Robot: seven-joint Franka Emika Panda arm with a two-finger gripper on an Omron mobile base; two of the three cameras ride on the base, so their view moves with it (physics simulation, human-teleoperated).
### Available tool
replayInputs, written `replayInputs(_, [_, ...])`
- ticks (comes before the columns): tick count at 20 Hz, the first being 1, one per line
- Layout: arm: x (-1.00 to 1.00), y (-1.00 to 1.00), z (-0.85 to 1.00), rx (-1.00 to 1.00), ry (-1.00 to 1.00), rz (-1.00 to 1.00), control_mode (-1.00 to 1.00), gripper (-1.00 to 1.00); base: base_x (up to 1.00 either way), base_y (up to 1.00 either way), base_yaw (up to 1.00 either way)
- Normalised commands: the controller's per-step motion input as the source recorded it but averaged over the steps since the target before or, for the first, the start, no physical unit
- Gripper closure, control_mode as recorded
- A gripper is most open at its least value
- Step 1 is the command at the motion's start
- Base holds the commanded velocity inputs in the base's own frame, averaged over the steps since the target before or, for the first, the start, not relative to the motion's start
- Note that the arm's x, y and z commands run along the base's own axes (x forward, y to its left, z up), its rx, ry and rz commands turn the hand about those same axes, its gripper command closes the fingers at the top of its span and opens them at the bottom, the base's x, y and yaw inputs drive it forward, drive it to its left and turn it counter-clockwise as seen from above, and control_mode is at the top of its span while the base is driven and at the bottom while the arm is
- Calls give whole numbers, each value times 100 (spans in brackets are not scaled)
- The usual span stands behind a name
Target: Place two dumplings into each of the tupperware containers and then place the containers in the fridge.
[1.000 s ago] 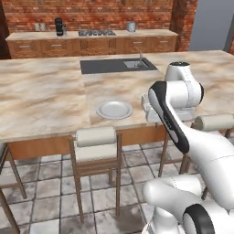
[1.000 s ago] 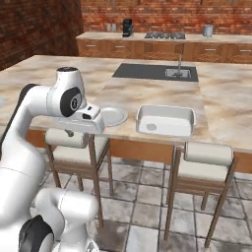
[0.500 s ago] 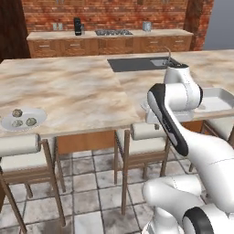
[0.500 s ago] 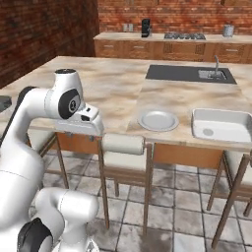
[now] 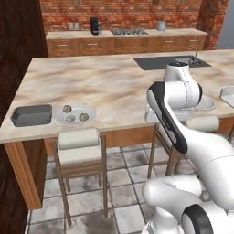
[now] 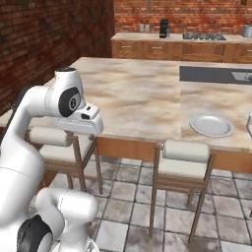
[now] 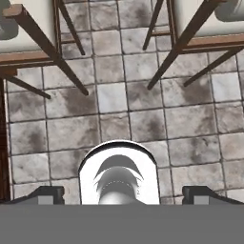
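Three beige dumplings [image 5: 71, 117] lie on a round white plate [image 5: 89, 109] near the island's left front edge. Just left of that plate sits the dark grey tupperware container [image 5: 31, 115], with nothing in it that I can see. The white tupperware container [image 5: 228, 95] shows as a rim at the far right edge. My gripper [image 7: 123, 195] points down at the tiled floor, open, with nothing between its fingertips [image 7: 45, 194]. The hand [image 6: 82, 123] hangs in front of the counter edge, well right of the dumplings. A cropped grey panel [image 5: 227, 32] at the back right cannot be identified as the fridge.
A second round plate [image 6: 211, 125] lies bare on the counter, right of the arm. Cushioned wooden stools [image 5: 78, 144] stand along the island's front. A dark sink [image 6: 214, 74] is set into the counter farther back. A brick wall and wooden cabinets close the back.
The whole picture has shifted, so the base has driven left along the island, bringing the dumpling plate and dark grey container into view. The gripper has stayed open.
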Motion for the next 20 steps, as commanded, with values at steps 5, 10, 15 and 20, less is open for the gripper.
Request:
replayInputs(5, [0, 0, 0, 0, 0, 0, 100, -100, 48, 100, -3])
replayInputs(10, [0, 0, 0, 0, 0, 0, 100, -100, 49, 92, -5])
replayInputs(15, [0, 0, 0, 0, 0, 0, 100, -100, 52, 54, -1])
replayInputs(20, [0, 0, 0, 0, 0, 0, 100, -100, 55, 27, 0])
